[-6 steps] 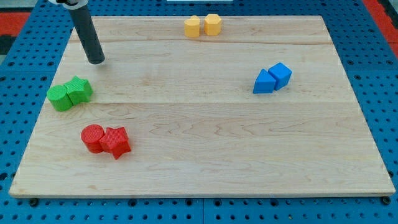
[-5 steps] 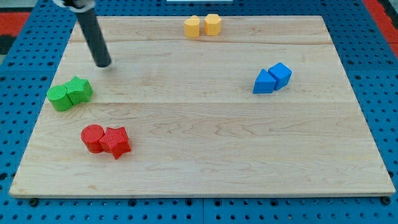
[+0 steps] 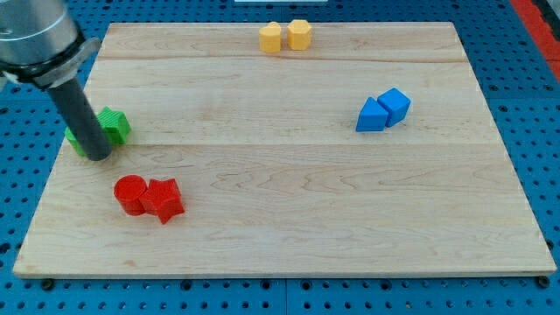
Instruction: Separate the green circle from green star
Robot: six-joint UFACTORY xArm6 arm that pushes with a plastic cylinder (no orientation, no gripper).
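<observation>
The green star (image 3: 116,125) and the green circle (image 3: 73,140) lie together near the board's left edge. My rod comes down from the view's upper left and covers most of the green circle. My tip (image 3: 98,156) sits at the lower edge of the green pair, about where the two blocks meet. Only a sliver of the circle shows left of the rod. I cannot tell whether the two green blocks still touch.
A red circle (image 3: 130,194) and a red block (image 3: 164,199) touch just below my tip. Two yellow blocks (image 3: 285,36) sit at the view's top. A blue triangle (image 3: 371,115) and blue cube (image 3: 395,104) sit at the right. The wooden board (image 3: 289,236) lies on a blue pegboard.
The rod has swung from above the green pair down and left. My tip has gone from the board's upper left to the lower edge of the green blocks. The green blocks have hardly moved.
</observation>
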